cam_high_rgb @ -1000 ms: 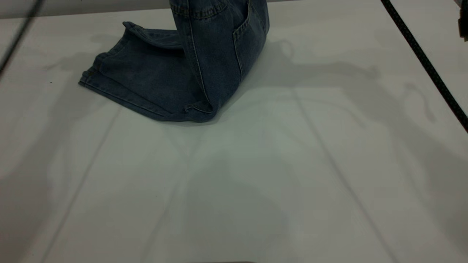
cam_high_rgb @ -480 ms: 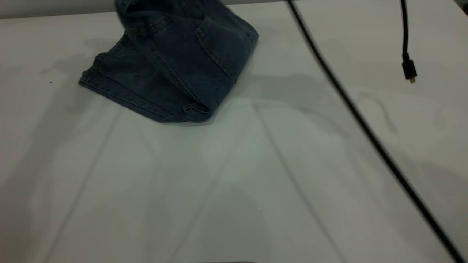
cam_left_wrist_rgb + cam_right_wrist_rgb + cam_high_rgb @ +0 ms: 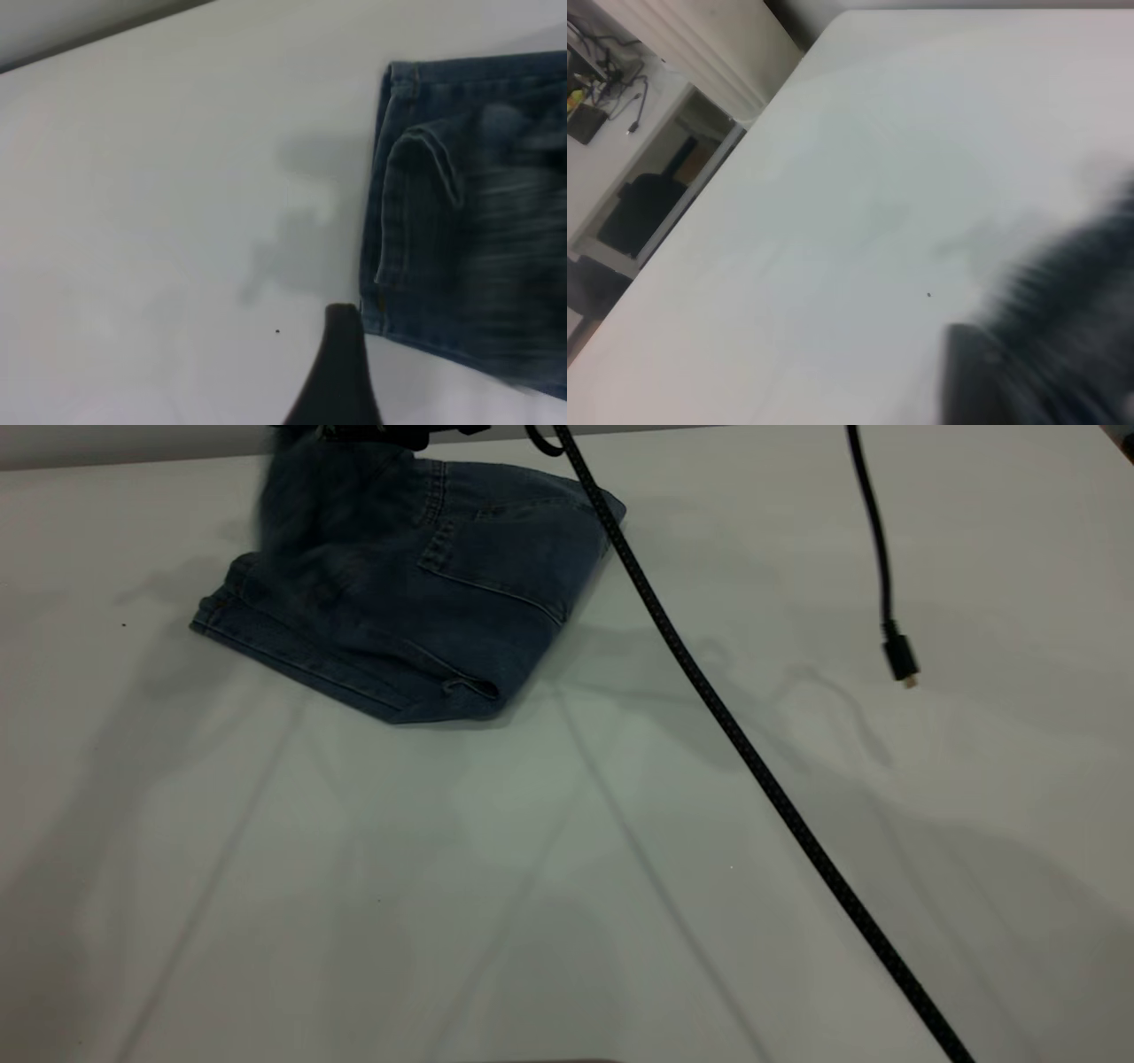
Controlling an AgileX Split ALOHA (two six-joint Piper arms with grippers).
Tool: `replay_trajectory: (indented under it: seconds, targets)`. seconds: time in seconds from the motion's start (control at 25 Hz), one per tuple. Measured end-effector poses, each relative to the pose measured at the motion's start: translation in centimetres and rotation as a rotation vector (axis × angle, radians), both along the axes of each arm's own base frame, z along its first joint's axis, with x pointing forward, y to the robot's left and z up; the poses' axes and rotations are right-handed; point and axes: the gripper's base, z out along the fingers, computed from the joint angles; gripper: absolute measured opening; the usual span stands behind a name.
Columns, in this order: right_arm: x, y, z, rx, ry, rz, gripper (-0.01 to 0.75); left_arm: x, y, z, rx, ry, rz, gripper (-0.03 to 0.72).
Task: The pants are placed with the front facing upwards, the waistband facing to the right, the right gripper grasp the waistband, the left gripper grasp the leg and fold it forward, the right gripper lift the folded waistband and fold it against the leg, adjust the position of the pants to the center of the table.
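Note:
The blue denim pants (image 3: 399, 593) lie folded at the table's (image 3: 620, 868) far left, dark back and patch pocket facing up. My right gripper (image 3: 354, 436) shows only partly at the top edge of the exterior view, above the blurred waistband (image 3: 354, 469), which it holds over the leg. In the right wrist view the right gripper (image 3: 1010, 381) is a dark smear against streaked denim. One black finger (image 3: 341, 372) of my left gripper (image 3: 434, 381) hovers over bare table just off the leg hem of the pants (image 3: 469, 221), holding nothing.
A black braided cable (image 3: 735, 735) runs diagonally above the table from the pants' far edge to the near right. A thinner cable ending in a loose plug (image 3: 899, 660) dangles at the right. Room furniture (image 3: 638, 212) shows beyond the table's edge.
The lifted waistband half has come down and leftward over the leg, so the pants now lie nearly flat. The braided cable and the dangling plug swung left with the right arm.

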Motion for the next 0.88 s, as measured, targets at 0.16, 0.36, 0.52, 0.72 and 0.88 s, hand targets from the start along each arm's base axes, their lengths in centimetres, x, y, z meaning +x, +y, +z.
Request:
replay_trajectory:
  seconds: [0.16,0.36,0.52,0.72,0.88]
  targets:
    - [0.1,0.0,0.1,-0.013,-0.011,0.000,0.588,0.0,0.0,0.0,-0.001,0.001,-0.001,0.584]
    - [1.1,-2.3,-0.8,-0.126,-0.003,0.020,0.640,-0.3,-0.1,-0.3,0.018,0.045,-0.050,0.584]
    - [3.7,-8.4,-0.7,-0.255,0.086,-0.013,0.609,-0.6,-1.0,-1.8,-0.014,0.156,-0.169,0.584]
    - [5.8,-18.5,1.5,-0.450,0.260,-0.138,0.598,0.8,-2.0,-6.4,-0.068,0.257,-0.255,0.584]
    - [5.5,-23.6,3.6,-0.543,0.394,-0.222,0.594,2.3,-2.2,-11.4,-0.043,0.306,-0.285,0.584]
